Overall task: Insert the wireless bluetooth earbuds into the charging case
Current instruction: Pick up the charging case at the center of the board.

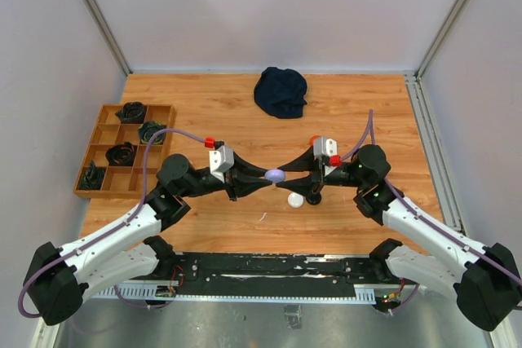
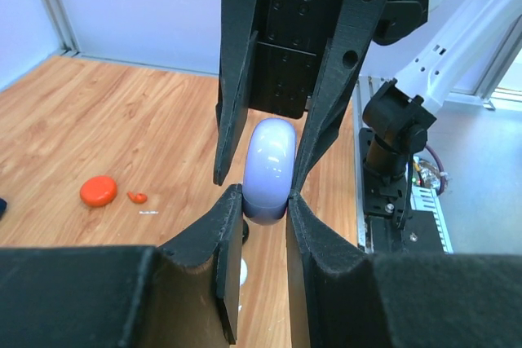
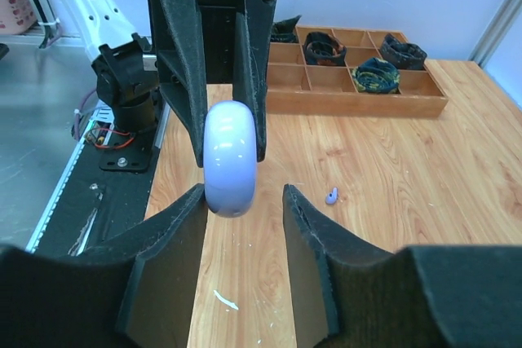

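Note:
A round pale purple charging case (image 1: 275,175) hangs in the air between my two grippers at the table's middle. My left gripper (image 2: 265,205) is shut on its near edge (image 2: 269,170). My right gripper (image 3: 243,201) is open around the case's other side (image 3: 231,159): one finger touches it and the other stands apart. A tiny purple earbud (image 3: 331,196) lies on the wood beyond the right fingers. An orange case (image 2: 98,191) and a small orange earbud (image 2: 137,197) lie on the table in the left wrist view. A white case (image 1: 294,200) lies just below the grippers.
A wooden compartment tray (image 1: 104,112) with dark rolled items sits at the left. A dark blue cloth (image 1: 280,91) lies at the back centre. A small black item (image 1: 313,198) lies beside the white case. A white scrap (image 3: 226,300) lies on the wood.

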Robot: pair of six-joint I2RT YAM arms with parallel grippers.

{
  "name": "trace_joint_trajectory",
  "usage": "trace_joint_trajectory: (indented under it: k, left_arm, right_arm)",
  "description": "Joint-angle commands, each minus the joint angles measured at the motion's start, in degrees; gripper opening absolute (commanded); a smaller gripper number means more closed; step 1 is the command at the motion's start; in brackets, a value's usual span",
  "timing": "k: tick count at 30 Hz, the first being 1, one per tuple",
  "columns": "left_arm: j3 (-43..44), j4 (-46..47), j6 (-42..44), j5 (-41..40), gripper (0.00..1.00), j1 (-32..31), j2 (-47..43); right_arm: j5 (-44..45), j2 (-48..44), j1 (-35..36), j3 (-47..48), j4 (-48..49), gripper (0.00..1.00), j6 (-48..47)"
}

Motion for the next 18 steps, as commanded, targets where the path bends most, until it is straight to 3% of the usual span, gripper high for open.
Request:
trace_joint_trajectory:
  k: [1,11,18]
  left_arm:
    - [-0.6,3.8,-0.4,1.2,0.00,0.2,-0.3]
    - [-1.1,6.1,-1.5,1.4,0.00,0.2,-0.7]
    - [-1.7,7.4,-2.1,1.1,0.02,0.2,-0.3]
  right_arm:
    - [-2.7,0.9,0.6,-0.6,7.2,0.42,3.4]
    - [-3.3,3.0,1.0,-0.5,12.6,0.38,7.1]
    - [-3.8,4.8,1.2,-0.5,16.1,0.28,9.6]
